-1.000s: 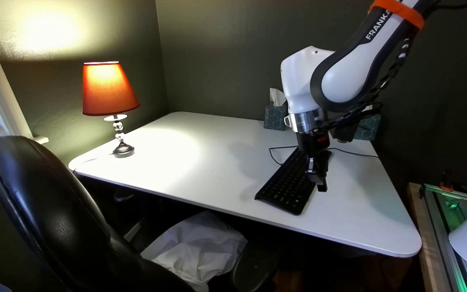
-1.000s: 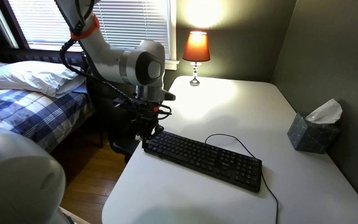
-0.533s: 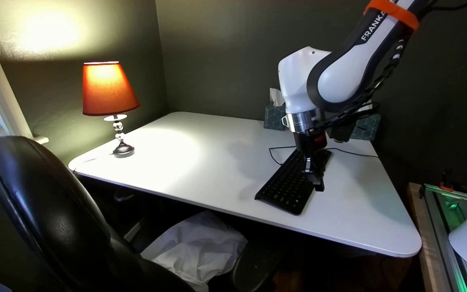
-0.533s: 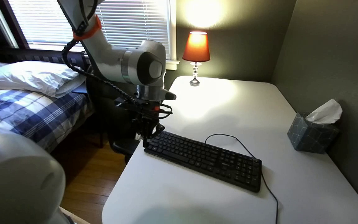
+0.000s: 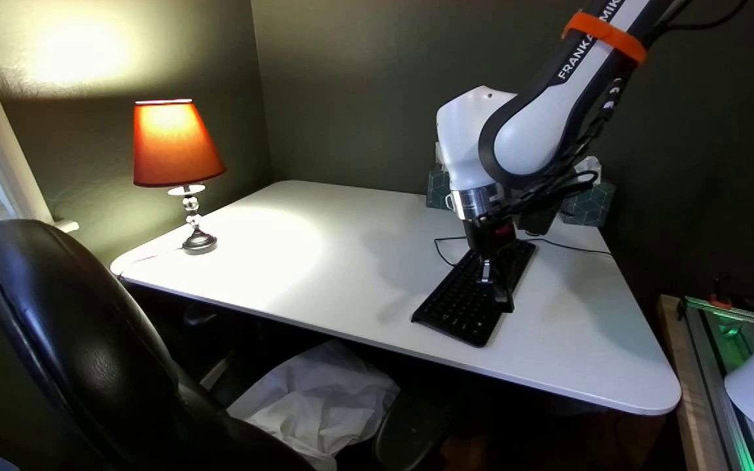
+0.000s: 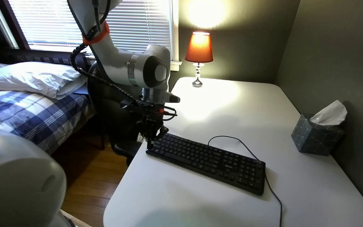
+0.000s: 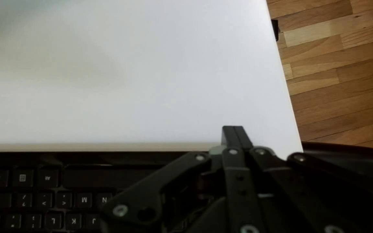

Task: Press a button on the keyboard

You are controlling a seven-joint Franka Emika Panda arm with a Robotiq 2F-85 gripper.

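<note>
The black keyboard (image 5: 459,311) lies flat on the white desk and shows in both exterior views (image 6: 206,162). In the wrist view its keys (image 7: 49,178) appear upside down at the lower left. My gripper (image 5: 505,306) points down at the long front edge of the keyboard, close to one end. In an exterior view the gripper (image 6: 150,145) covers part of the corner by the Ctrl end. In the wrist view my gripper (image 7: 233,127) is shut with its two fingers pressed together and nothing between them. I cannot tell whether the fingertips touch the keyboard.
The keyboard's thin cable (image 6: 276,197) runs across the white desk (image 6: 175,192). A tissue box (image 6: 317,135) stands by the wall. A red lamp (image 5: 177,144) stands at the far end. A black chair (image 5: 89,340) is beside the desk edge.
My gripper has moved a little over toward the keyboard, leftward in an exterior view and slightly rightward in an exterior view. The forearm has come lower. The keyboard has not moved.
</note>
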